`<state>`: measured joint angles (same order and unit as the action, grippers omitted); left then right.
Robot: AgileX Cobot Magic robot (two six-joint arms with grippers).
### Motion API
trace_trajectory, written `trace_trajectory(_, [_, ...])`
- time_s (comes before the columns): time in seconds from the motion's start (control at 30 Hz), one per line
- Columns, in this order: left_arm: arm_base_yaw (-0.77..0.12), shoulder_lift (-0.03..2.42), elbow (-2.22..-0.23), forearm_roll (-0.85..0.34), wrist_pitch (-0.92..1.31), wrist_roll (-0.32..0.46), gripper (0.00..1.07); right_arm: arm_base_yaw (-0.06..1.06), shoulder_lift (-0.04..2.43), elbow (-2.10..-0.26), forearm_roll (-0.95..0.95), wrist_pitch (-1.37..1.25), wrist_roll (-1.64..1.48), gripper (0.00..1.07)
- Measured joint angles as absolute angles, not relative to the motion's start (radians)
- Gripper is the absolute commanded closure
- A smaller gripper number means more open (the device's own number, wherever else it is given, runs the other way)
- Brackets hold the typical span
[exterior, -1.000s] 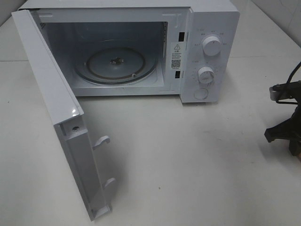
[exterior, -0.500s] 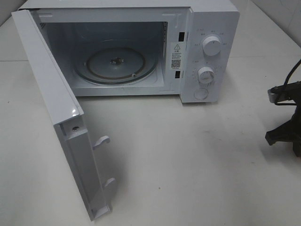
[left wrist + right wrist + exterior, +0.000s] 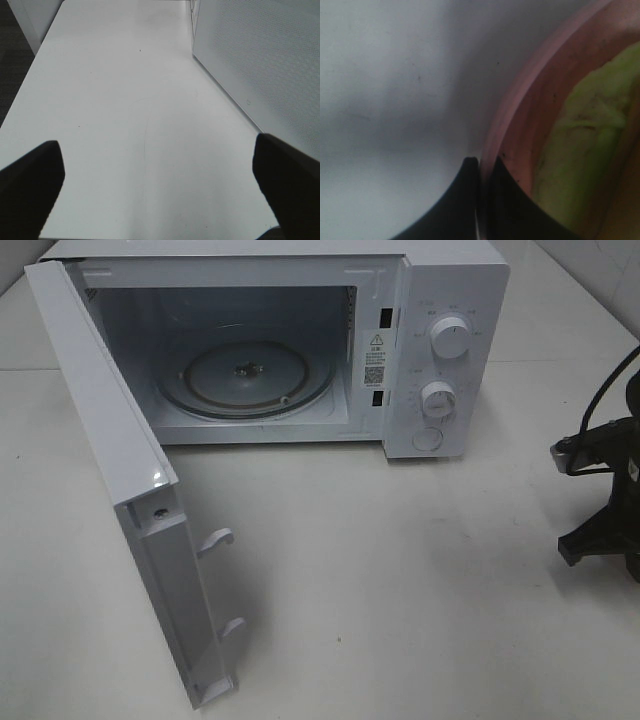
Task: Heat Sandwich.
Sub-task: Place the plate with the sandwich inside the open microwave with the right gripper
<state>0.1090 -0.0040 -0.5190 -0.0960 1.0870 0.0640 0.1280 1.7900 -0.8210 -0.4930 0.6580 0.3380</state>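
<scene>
The sandwich [image 3: 585, 145] shows only in the right wrist view, as a blurred yellow-green patch lying on a round pink plate [image 3: 520, 115]. My right gripper [image 3: 482, 172] is shut, its two dark fingertips pinching the plate's rim. In the exterior high view only part of the right arm [image 3: 600, 500] shows at the right edge; plate and sandwich are outside that view. My left gripper [image 3: 157, 190] is open and holds nothing, hovering over the bare table beside the microwave door's outer face [image 3: 260, 65].
A white microwave [image 3: 450, 280] stands at the back with its door [image 3: 110, 470] swung wide open toward the front left. Its glass turntable [image 3: 250, 375] is bare. Two knobs [image 3: 450, 338] sit on the right-hand panel. A white table [image 3: 400, 590] lies in front.
The right arm has shifted a little to the left and downward at the right edge of the exterior high view. The microwave and its door have not moved.
</scene>
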Motion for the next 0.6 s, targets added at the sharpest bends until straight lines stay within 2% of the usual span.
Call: trace_trajectory(0.6, [0.109,-0.004,-0.519,-0.096,1.087,0.064,0.09,0.248,1.636,-0.817,-0.497,0.818,0.345,1.07])
